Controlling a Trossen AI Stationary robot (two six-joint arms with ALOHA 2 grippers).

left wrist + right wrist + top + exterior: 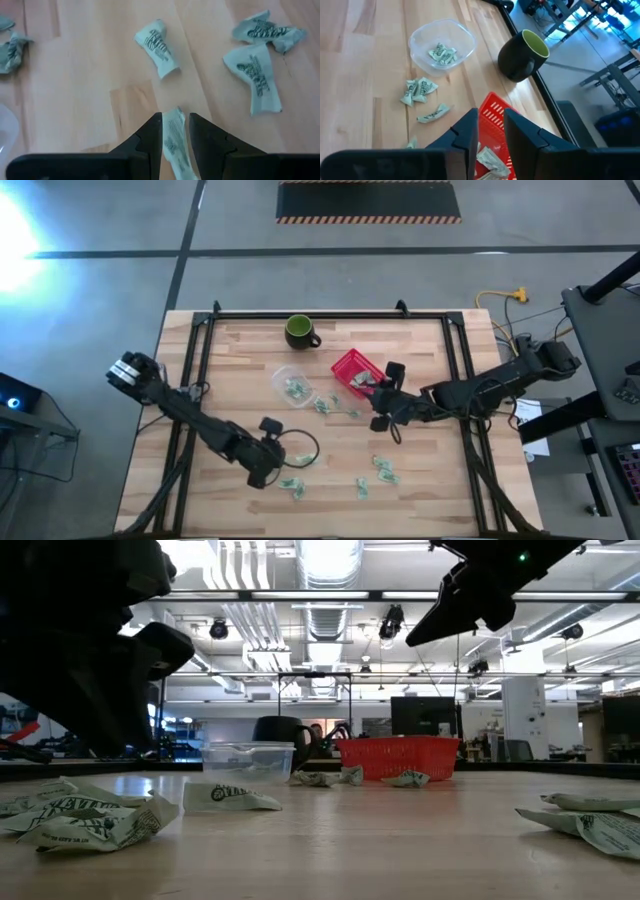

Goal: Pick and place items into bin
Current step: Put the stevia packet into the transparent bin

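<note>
While your right end effector [490,132] hovers over the red basket [352,368] mid-surface, fingers slightly parted and empty, your left end effector [175,131] hovers just above a wrapper [175,142] near the front edge.

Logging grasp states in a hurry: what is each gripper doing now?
Left gripper: part open, empty, just above a wrapper on the table.
Right gripper: open, empty, over the red basket.

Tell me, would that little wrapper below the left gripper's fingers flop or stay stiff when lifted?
The wrapper below the left gripper looks thin and crumpled, so it probably sags and weighs almost nothing. Being creased and flat, it likely won't roll, though a nudge might slide it.
</note>
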